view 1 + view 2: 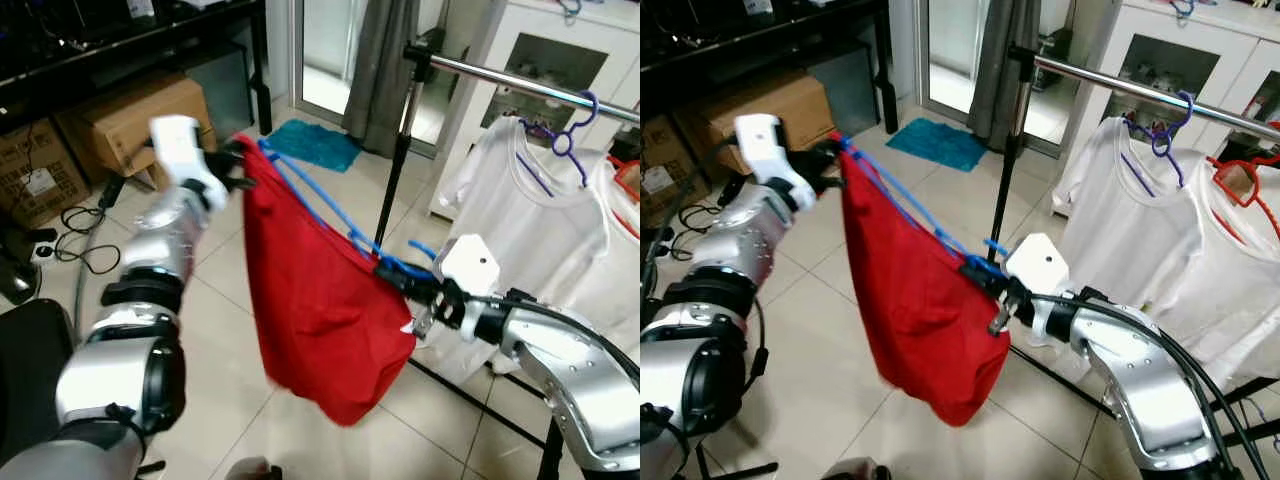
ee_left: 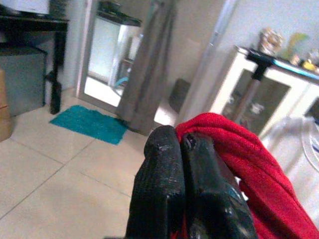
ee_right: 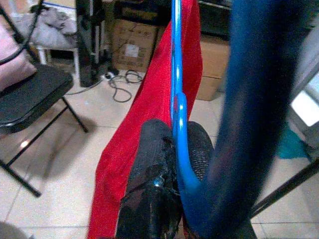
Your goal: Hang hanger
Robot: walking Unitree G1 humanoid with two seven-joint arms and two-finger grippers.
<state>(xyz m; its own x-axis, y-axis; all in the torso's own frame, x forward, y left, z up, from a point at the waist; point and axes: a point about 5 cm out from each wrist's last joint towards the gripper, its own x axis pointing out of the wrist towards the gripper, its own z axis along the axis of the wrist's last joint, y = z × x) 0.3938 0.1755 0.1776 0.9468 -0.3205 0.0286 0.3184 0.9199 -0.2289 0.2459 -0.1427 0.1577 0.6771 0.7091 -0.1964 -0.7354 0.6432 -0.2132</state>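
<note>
I have both arms raised in front of me with a blue hanger [image 1: 320, 215] stretched between them, a red cloth [image 1: 320, 310] draped on it and sagging toward the tile floor [image 1: 230, 330]. My left gripper [image 1: 232, 165] is up on the left, its fingers [image 2: 169, 184] pressed together on the cloth's upper edge at the hanger's far-left end; in the left wrist view the red fabric bunches right beside the closed tips. My right gripper [image 1: 975, 270] is lower and nearer on the right, and in the right wrist view its two fingers [image 3: 154, 159] are clamped on the blue hanger bar, with the cloth hanging behind it. The hanger runs tilted, high at the left gripper and low at the right one, and it is held in the air, well apart from the rail [image 1: 1140, 88]. That rail, a metal bar on a black stand, crosses the far right of the scene. On it hang a white shirt [image 1: 1130, 220] on a purple hanger [image 1: 1165, 130] and, further right, another white garment on a red hanger [image 1: 1240, 180]. Behind them stands a white cabinet [image 1: 1200, 50]. A teal mat [image 1: 315, 143] lies on the floor by the far doorway, cardboard boxes [image 1: 130, 120] sit far left.
</note>
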